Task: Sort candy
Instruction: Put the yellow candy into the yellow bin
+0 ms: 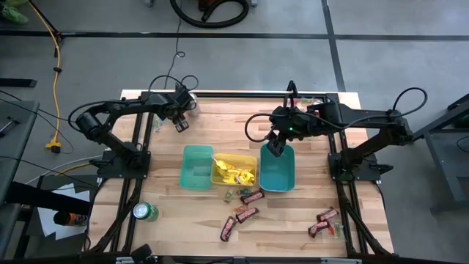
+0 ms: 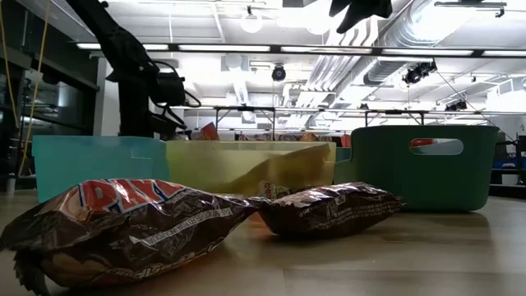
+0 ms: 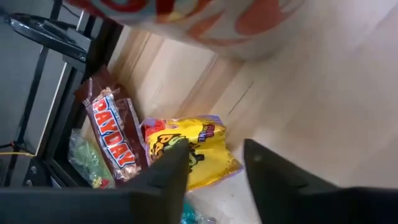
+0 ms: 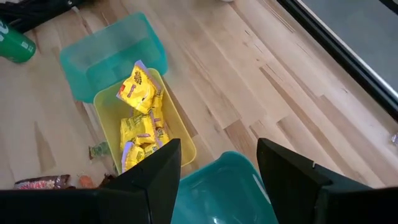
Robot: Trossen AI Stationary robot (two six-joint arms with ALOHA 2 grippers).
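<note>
My left gripper (image 3: 214, 163) is open at the table's far left (image 1: 179, 122), low over a yellow candy packet (image 3: 198, 146) that lies flat on the wood. A brown-and-red bar (image 3: 112, 134) and a green wrapped piece (image 3: 87, 160) lie beside it. My right gripper (image 4: 217, 163) is open and empty above the dark teal bin (image 1: 278, 172). Yellow packets (image 4: 140, 124) lie in the yellow bin (image 1: 220, 176). Several brown-and-red bars lie on the near part of the table (image 1: 246, 214), (image 1: 323, 221). My left gripper comes at the yellow packet from above, slanting, with one finger (image 3: 168, 171) in front of the packet's edge (image 3: 186, 144). I cannot tell whether the finger touches it. The packet lies flat on the table.
A light teal bin (image 1: 196, 167) stands left of the yellow one. A silver can (image 1: 192, 99) stands close by my left gripper, and a green can (image 1: 145, 213) stands near the front left. Small mixed pieces (image 1: 231, 195) lie in front of the bins.
</note>
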